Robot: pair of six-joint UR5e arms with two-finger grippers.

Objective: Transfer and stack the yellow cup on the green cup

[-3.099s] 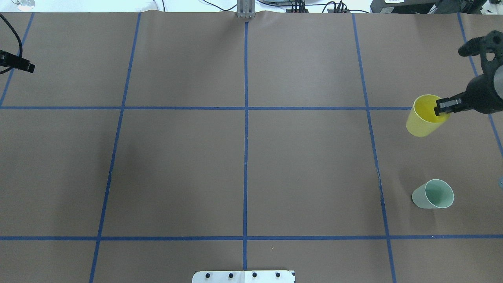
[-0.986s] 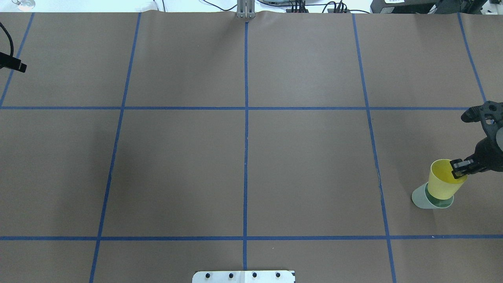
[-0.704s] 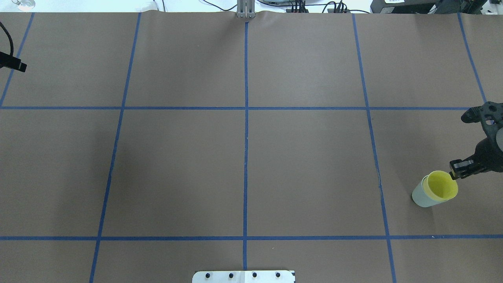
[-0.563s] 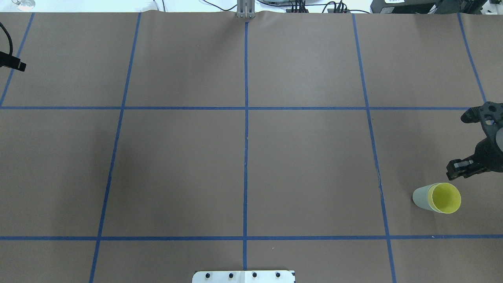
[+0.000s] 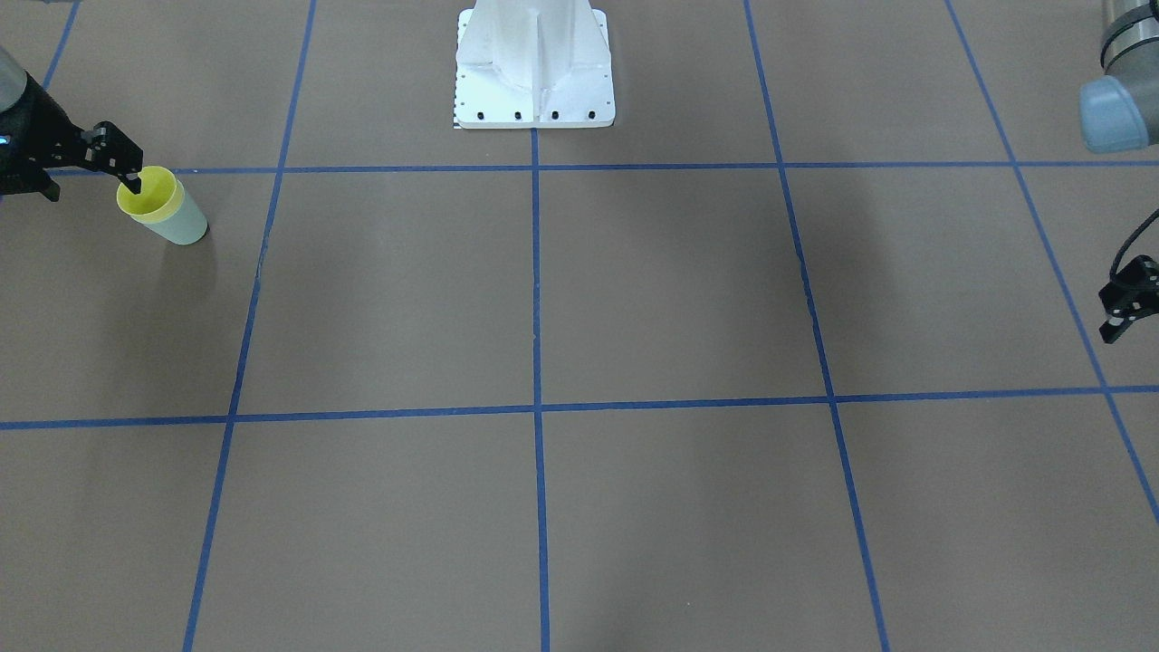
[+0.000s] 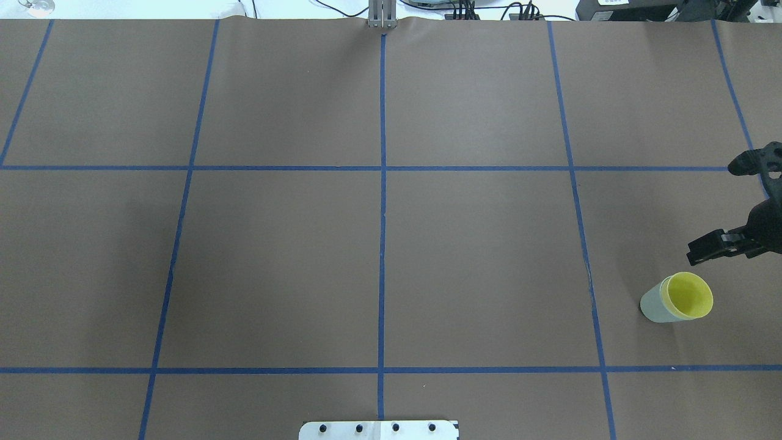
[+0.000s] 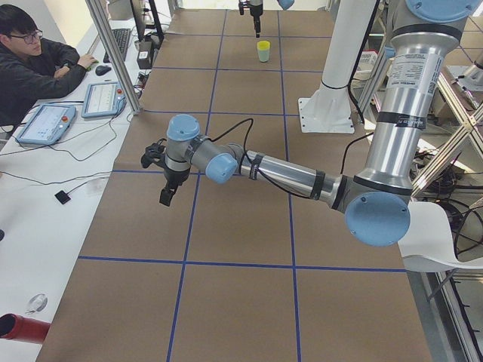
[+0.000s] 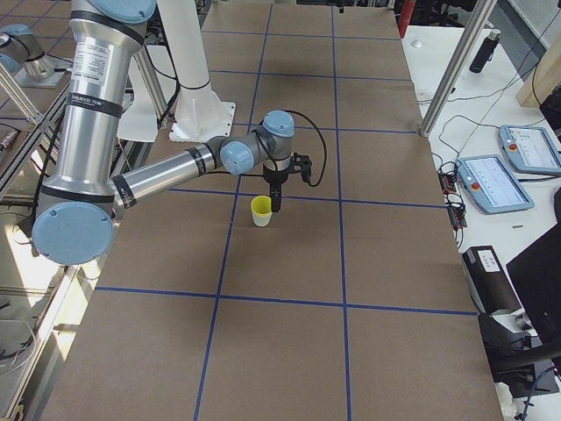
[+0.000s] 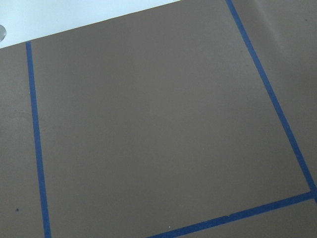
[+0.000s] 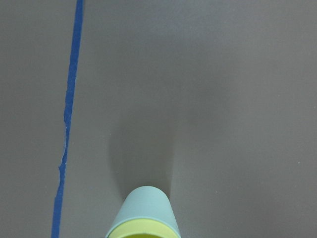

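The yellow cup (image 6: pixel 690 296) sits nested inside the green cup (image 6: pixel 651 305) near the table's right side, both upright. Only the green cup's lower wall shows under the yellow rim. The stack also shows in the front view, yellow cup (image 5: pixel 148 194) in green cup (image 5: pixel 181 226), and in the right wrist view, green cup (image 10: pixel 145 207) below the camera. My right gripper (image 6: pixel 704 250) is open and empty, just beyond the stack and above its rim. My left gripper (image 5: pixel 1119 319) hangs empty far off at the table's left side, its fingers apart.
The brown table cover (image 6: pixel 379 244) carries a grid of blue tape lines. The robot's white base plate (image 5: pixel 534 63) stands at the near middle edge. An operator (image 7: pixel 34 64) sits at a side desk with tablets.
My right gripper carried the yellow cup over to the green cup, let it drop in, then opened. My left gripper slid out of the overhead view.
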